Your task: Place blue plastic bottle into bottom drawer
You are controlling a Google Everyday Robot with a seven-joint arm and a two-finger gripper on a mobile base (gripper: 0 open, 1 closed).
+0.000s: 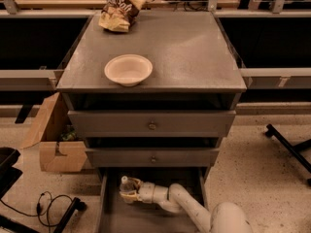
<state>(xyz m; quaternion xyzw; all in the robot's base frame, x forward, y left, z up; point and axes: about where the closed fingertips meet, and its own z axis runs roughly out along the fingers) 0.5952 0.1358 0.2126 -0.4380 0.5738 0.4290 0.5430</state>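
The bottom drawer (141, 220) is pulled out at the foot of the grey cabinet, showing its plain grey floor and low side walls. My white arm reaches into it from the lower right. The gripper (133, 191) is over the drawer's back left part, opening around the blue plastic bottle (126, 188). The bottle is small and clear with a white cap on top, and it stands roughly upright between the fingers just above or on the drawer floor. I cannot tell whether it touches the floor.
Two upper drawers (151, 125) with small round knobs are closed. A cream bowl (128, 70) and a chip bag (118, 14) sit on the cabinet top. A cardboard box (53, 144) stands at the left, cables (48, 205) lie on the floor, and a black chair leg (289, 147) is at the right.
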